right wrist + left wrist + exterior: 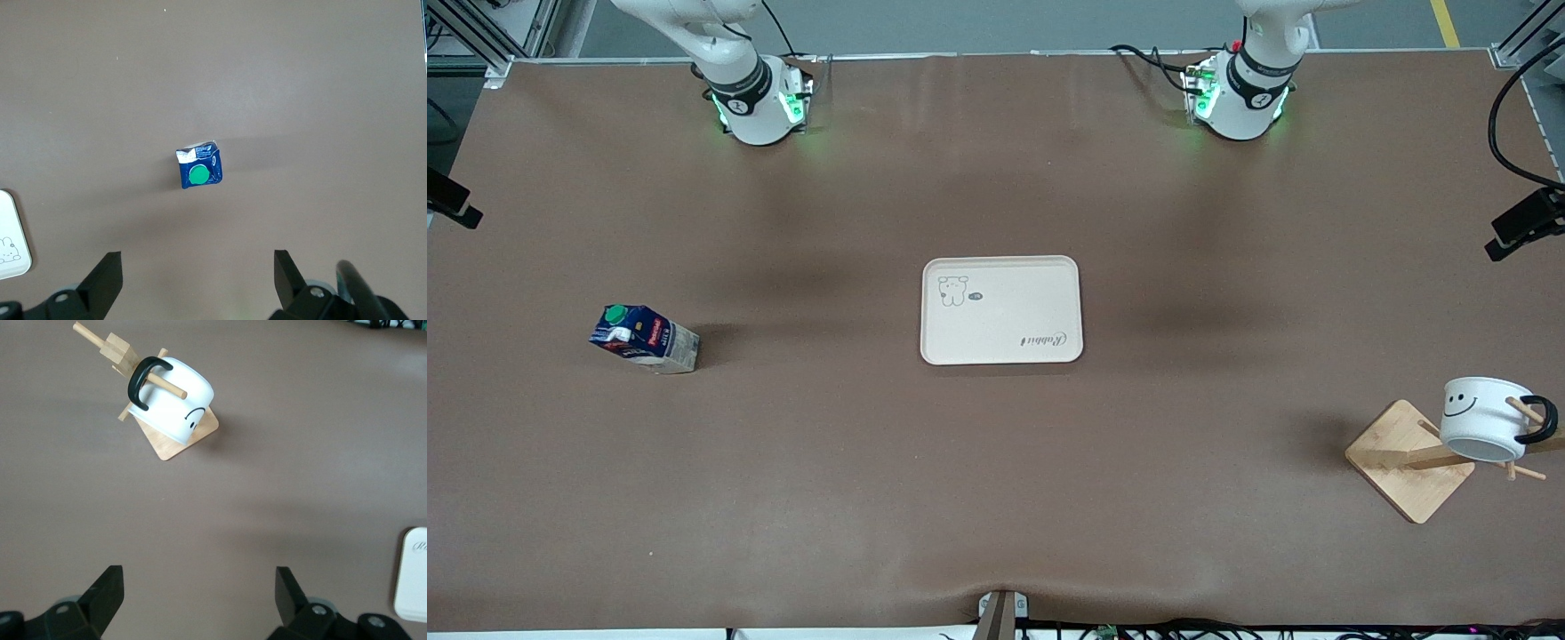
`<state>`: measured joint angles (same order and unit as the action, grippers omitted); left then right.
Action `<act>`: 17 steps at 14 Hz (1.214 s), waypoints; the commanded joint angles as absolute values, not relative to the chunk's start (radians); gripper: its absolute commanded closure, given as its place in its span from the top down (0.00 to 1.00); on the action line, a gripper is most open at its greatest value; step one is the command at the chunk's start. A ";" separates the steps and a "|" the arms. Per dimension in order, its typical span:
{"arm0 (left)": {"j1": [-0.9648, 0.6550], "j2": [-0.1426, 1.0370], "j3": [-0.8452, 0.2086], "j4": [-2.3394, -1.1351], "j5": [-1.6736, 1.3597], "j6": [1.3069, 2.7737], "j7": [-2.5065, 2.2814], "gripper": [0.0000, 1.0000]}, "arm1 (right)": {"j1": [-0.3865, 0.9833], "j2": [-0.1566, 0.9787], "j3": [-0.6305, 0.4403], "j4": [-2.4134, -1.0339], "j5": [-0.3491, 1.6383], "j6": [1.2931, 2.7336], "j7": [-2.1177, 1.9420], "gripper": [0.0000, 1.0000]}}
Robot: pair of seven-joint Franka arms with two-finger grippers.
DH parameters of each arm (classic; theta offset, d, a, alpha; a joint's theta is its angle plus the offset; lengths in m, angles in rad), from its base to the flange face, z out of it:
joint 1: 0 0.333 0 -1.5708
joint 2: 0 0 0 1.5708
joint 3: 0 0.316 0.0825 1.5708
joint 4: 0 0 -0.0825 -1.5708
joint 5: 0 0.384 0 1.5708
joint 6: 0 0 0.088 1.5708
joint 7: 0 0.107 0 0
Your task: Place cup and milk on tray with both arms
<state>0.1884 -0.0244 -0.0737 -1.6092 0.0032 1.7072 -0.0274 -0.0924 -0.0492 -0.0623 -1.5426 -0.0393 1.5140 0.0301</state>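
Neither hand shows in full in the front view, where both arms are cut off at the top edge just above their green-lit bases. The left hand (pixel 198 600) appears at the bottom of its own wrist picture, two black fingers standing wide apart with nothing between them, up in the air over bare brown surface (pixel 996 498). The cup (pixel 175 408) sits well away from it, in the upper left of that frame, hung by its black handle on a peg of the wooden rack (pixel 115 352); in the front view this is the lower right of the frame, toward the left arm's end. The right hand (pixel 198 279) is likewise cropped at the bottom of its wrist picture, fingers spread and empty, also raised over bare surface. The milk (pixel 199 168) stands upright near that frame's centre, clear of the fingers, green cap up. The tray (pixel 1001 310) lies mid-frame in the front view, holding nothing.
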 commanded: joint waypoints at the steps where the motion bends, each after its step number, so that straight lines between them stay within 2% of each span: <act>1: 0.225 -0.060 -0.077 -1.681 -0.032 1.776 -0.041 1.00 | -0.110 -0.052 -0.052 -1.534 -0.025 1.503 0.023 1.00; 12: 0.268 -0.066 -0.077 -1.897 -0.067 2.115 -0.276 1.00 | -0.112 -0.051 -0.052 -1.534 -0.023 1.506 0.023 1.00; 17: 0.307 -0.055 -0.080 -2.078 -0.067 2.432 -0.290 1.00 | -0.110 -0.051 -0.052 -1.532 -0.025 1.516 0.023 1.00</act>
<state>0.2953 -0.0255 -0.0724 -1.9853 -0.0461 2.3282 -0.2761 -0.0924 -0.0491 -0.0624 -1.5425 -0.0393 1.5156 0.0301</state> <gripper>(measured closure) 0.000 0.000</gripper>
